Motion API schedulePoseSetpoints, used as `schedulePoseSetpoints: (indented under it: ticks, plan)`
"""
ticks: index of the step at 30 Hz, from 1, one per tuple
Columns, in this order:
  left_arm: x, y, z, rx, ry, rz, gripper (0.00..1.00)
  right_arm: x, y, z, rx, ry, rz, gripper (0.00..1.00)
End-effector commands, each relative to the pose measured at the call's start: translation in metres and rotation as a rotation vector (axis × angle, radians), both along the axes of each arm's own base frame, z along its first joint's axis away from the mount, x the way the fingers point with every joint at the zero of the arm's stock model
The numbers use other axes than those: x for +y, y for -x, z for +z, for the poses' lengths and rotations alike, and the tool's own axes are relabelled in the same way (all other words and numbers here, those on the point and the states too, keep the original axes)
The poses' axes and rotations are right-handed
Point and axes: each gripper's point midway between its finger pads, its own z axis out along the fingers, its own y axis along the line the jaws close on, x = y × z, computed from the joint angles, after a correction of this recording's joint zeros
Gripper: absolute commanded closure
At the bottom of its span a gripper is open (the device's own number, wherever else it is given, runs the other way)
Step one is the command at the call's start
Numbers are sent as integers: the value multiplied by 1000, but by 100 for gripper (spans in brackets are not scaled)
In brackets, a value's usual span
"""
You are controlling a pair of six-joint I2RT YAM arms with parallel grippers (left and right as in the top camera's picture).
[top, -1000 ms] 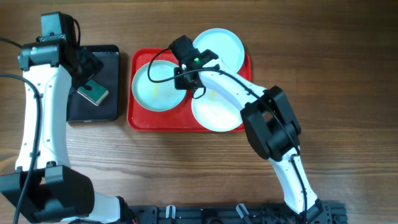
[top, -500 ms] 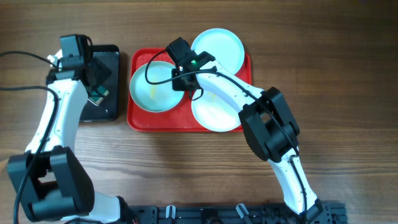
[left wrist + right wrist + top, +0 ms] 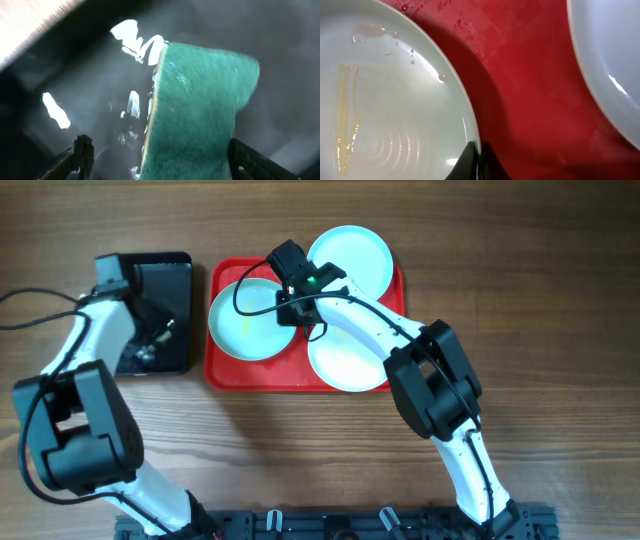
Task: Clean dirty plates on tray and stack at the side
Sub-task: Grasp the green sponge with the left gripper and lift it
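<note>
Overhead, the left arm has swung from the upper left corner down into the black tray (image 3: 178, 270). Its left end effector (image 3: 152, 340) now straddles the green sponge (image 3: 200, 110), fingers spread and not yet closed on it. The three plates (image 3: 350, 255) lie on the red tray (image 3: 260, 378) at upper centre, none stacked. The right end effector (image 3: 476, 159), pressed together, has barely moved from the smeared left plate (image 3: 245, 325). Scrubbing looks about to begin.

I see smooth, glossy plates (image 3: 235, 330) on a shiny red plastic tray (image 3: 260, 375). The sponge (image 3: 200, 110) looks rough and fibrous, the black tray (image 3: 175, 280) gleams wet, and the table (image 3: 560, 380) is matt wood.
</note>
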Motion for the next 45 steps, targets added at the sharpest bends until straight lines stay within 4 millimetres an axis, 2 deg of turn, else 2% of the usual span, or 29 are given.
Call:
schedulePoseSetpoints:
  ticks: [1, 5, 7, 12, 17, 19, 22, 23, 28, 30, 35, 40, 45]
  plan:
    - [12, -20, 25, -80, 31, 40, 17, 2, 10, -22, 34, 24, 35, 96]
    - [5, -29, 23, -99, 64, 26, 16, 3, 10, -22, 35, 19, 36, 96]
    - [3, -29, 14, -81, 72, 20, 16, 4, 10, -22, 37, 18, 38, 96]
    - [-11, -27, -26, 14, 131, -101, 20, 4, 10, -22, 37, 18, 38, 96]
    - [-9, -20, -34, 54, 121, -109, 26, 4, 10, -22, 37, 19, 39, 96]
    - [-9, -20, -34, 55, 119, -112, 34, 3, 10, -22, 37, 19, 39, 96]
    - [-9, -21, -33, 52, 118, -112, 54, 4, 10, -22, 37, 18, 39, 96]
    - [-9, -21, -32, 49, 117, -112, 55, 4, 10, -22, 36, 18, 39, 96]
    - [-6, -30, -19, 19, 103, -129, 55, 4, 10, -22, 35, 17, 39, 96]
    - [-6, -33, -14, 7, 97, -134, 52, 4, 10, -22, 35, 18, 39, 96]
    - [-6, -35, -11, 13, 78, -201, 30, 4, 10, -22, 35, 17, 38, 96]
    - [-5, -38, -10, 1, 69, -211, 29, 4, 9, -22, 33, 15, 39, 96]
    - [-5, -43, -8, -13, 58, -231, 39, 4, 9, -22, 33, 16, 39, 96]
